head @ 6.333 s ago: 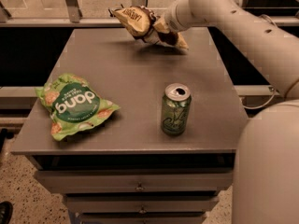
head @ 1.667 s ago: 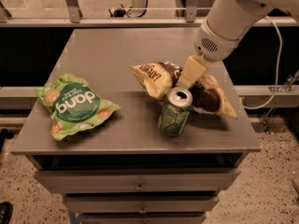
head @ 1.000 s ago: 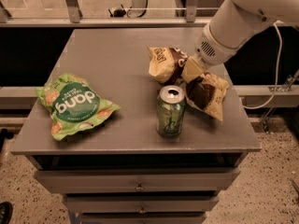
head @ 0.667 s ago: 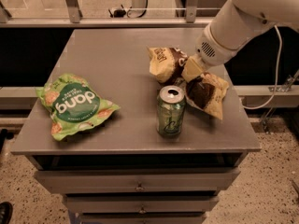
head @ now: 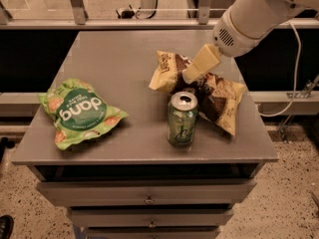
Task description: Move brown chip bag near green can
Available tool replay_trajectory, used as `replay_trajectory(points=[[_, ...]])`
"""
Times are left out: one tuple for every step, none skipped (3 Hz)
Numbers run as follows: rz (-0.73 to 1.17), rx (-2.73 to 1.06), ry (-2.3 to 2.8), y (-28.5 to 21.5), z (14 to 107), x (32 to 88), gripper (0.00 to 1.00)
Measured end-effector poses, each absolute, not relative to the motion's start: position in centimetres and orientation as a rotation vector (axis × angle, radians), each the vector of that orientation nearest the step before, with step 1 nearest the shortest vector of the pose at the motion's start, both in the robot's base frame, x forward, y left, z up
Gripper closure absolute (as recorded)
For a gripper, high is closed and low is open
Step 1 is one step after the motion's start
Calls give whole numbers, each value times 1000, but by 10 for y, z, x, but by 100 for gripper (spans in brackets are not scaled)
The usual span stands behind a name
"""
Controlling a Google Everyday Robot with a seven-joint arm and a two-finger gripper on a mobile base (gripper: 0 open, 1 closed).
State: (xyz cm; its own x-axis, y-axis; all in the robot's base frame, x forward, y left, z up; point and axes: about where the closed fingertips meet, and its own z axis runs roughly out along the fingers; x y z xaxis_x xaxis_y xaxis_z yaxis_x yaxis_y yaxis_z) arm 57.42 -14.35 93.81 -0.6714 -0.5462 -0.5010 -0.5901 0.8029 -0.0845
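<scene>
The gripper [head: 189, 76] is releasing the crinkly brown chip bag [head: 222, 99] with opening jaws at its dark middle, tan ends sagging either side of it, while the smooth, cylindrical green can [head: 182, 119] is standing just below, so placement is looking done and the release is under way

Grey table [head: 114, 54], green chip bag [head: 79, 112], green can [head: 182, 119], brown chip bag [head: 219, 101] under gripper [head: 193, 72]
</scene>
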Motion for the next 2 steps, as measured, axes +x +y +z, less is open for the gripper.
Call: replay_trajectory(points=[[119,-818,2455,-140,955,575,0],[105,-801,2433,-144,974,574,0]])
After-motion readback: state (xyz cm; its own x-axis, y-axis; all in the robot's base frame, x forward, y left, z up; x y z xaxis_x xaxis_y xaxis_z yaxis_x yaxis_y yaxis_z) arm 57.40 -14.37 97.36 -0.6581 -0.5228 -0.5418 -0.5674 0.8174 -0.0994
